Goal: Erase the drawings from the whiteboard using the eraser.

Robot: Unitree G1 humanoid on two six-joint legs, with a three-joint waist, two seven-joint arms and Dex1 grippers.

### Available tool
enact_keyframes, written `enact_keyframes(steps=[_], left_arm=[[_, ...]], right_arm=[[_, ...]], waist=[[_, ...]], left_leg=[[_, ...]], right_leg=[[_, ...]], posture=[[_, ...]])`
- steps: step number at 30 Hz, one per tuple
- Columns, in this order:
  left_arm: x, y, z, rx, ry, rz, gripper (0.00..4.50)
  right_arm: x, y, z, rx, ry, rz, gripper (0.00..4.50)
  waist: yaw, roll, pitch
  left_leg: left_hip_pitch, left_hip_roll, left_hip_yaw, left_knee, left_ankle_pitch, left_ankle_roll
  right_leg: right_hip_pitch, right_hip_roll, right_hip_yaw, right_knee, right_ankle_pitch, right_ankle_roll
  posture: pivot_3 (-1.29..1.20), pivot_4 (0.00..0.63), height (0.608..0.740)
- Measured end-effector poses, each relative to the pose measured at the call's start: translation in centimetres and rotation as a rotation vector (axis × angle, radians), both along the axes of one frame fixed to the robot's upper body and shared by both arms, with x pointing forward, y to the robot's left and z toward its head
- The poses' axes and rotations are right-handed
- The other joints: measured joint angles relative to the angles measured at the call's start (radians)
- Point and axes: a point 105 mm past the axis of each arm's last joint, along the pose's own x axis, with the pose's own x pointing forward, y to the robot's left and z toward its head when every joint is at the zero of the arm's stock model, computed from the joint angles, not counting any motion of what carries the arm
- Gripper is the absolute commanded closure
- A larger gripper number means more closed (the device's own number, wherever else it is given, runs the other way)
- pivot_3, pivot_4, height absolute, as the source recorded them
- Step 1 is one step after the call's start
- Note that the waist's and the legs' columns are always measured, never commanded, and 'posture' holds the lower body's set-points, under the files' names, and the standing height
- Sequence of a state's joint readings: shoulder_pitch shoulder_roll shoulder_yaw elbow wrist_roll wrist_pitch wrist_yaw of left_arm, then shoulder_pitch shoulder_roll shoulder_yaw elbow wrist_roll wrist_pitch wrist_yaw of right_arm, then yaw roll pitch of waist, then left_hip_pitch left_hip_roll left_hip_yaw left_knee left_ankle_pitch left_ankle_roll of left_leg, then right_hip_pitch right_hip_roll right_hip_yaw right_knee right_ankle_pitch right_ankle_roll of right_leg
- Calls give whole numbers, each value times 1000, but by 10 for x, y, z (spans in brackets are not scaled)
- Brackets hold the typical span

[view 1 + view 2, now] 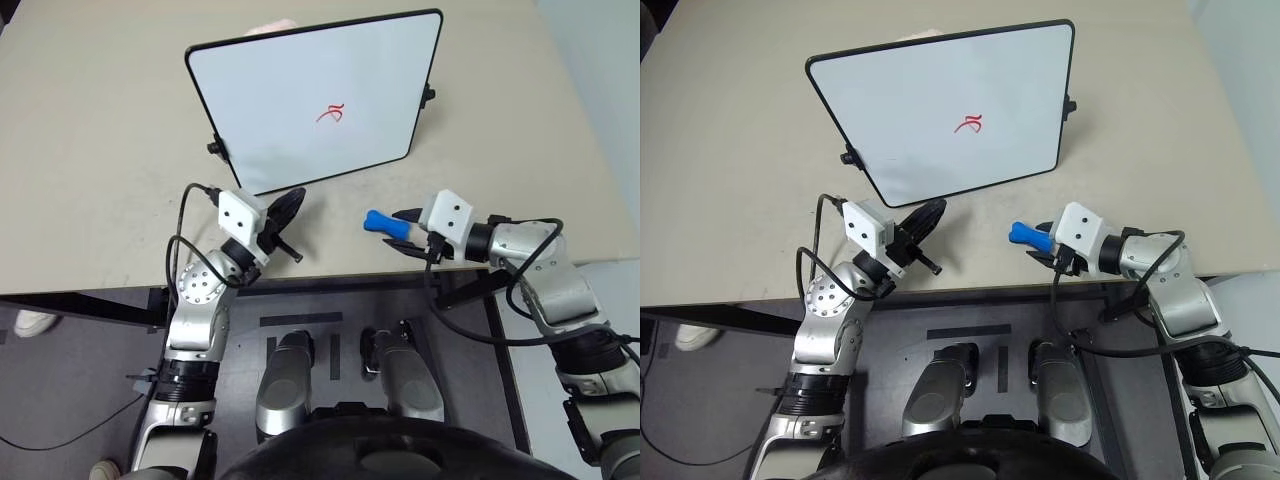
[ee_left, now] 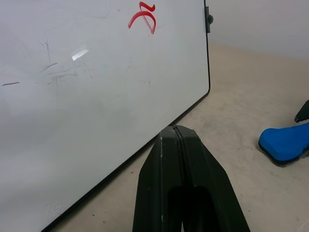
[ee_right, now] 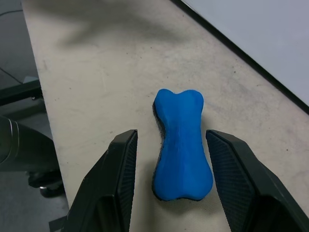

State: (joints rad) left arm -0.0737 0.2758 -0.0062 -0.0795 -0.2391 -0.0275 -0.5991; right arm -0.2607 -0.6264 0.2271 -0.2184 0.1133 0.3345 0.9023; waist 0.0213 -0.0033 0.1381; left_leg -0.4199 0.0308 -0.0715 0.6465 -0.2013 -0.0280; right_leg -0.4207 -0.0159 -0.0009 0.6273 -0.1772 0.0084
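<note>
From my head camera, I look down on a beige table (image 1: 90,150) with the whiteboard (image 1: 300,110) propped up on it toward the far side, its thin black frame turned a little askew. The drawings (image 1: 332,114), a small red scribble, sit right of the board's middle. My left gripper (image 1: 288,208) hovers just off the board's near edge, its two black fingers pressed together on nothing. My right gripper (image 1: 409,230) is over the table's near edge on my right, well apart from the board, and the blue bone-shaped eraser (image 1: 384,223) pokes out from between its fingertips toward my left. From my left wrist camera, my left gripper (image 2: 177,131) shows its fingers clenched into one black wedge with only a thin seam between them, pointing at the board's near edge; the whiteboard (image 2: 96,96) spreads beyond it, the drawings (image 2: 144,17) lie far up the board near its side knob, and one end of the eraser (image 2: 285,142) rests on the table off to the side. From my right wrist camera, my right gripper (image 3: 170,137) stands released, its fingers (image 3: 120,164) spread wide on either side of the eraser (image 3: 182,145). The eraser lies flat on the table between them, lengthwise along my fingers, with a clear gap on each side, so I am not gripping it. A corner of the whiteboard (image 3: 270,34) lies beyond.
</note>
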Motion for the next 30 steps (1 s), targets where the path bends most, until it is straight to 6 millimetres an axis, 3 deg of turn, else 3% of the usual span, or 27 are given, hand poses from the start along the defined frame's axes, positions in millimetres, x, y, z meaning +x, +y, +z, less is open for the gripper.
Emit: enact_keyframes(steps=[5, 8, 11, 13, 19, 21, 26, 30], left_arm=[[0, -1, 0, 0, -1, -3, 4500], [0, -1, 0, 0, -4, -2, 4500], [0, -1, 1, 0, -7, 1, 4500], [0, -1, 1, 0, -9, 1, 4500], [2, 0, 2, -1, -13, 7, 4500], [2, 0, 1, -1, -9, 9, 4500], [4, -1, 2, 0, -15, 4, 4500], [5, -2, 2, 1, -14, -3, 4500]], right_arm=[[5, 3, -10, -9, 25, -7, 2119], [5, 2, -11, -10, 28, -10, 2701], [6, 3, -10, -9, 20, -8, 3692], [7, 4, -10, -6, 17, -7, 4097], [9, 4, -6, -10, -20, -9, 4206], [17, 8, 8, -4, -95, -11, 4206], [55, 24, 66, 32, -412, -33, 4206], [78, 41, 82, 29, -580, -36, 4206]], waist=[[0, 0, 0], [0, 0, 0], [0, 0, 0], [0, 0, 0], [0, 0, 0], [-2, 0, 0], [-9, 0, 0], [-9, 0, 0]], left_leg=[[0, 0, 0, 0, 0, 0], [0, 0, 0, 0, 0, 0], [0, 0, 0, 0, 0, 0], [0, 0, 0, 0, 0, 0], [0, 0, 0, 0, 1, 0], [0, 0, 0, 0, 1, 0], [2, 0, -1, 0, 1, 1], [1, 1, -1, 0, 1, 1]], right_leg=[[0, 0, 0, 0, 0, 0], [0, 0, 0, 0, 0, 0], [0, 0, 0, 0, 0, 0], [0, 0, 0, 0, 0, -1], [0, 0, 0, 0, 1, -1], [0, 0, 1, 1, 1, -1], [-1, 0, 1, 1, 5, -5], [-3, 0, 1, 1, 9, -13]], posture=[[0, 150, 740], [0, 150, 740], [0, 150, 740], [0, 150, 740], [0, 150, 740], [0, 150, 740], [0, 150, 740], [0, 150, 740]])
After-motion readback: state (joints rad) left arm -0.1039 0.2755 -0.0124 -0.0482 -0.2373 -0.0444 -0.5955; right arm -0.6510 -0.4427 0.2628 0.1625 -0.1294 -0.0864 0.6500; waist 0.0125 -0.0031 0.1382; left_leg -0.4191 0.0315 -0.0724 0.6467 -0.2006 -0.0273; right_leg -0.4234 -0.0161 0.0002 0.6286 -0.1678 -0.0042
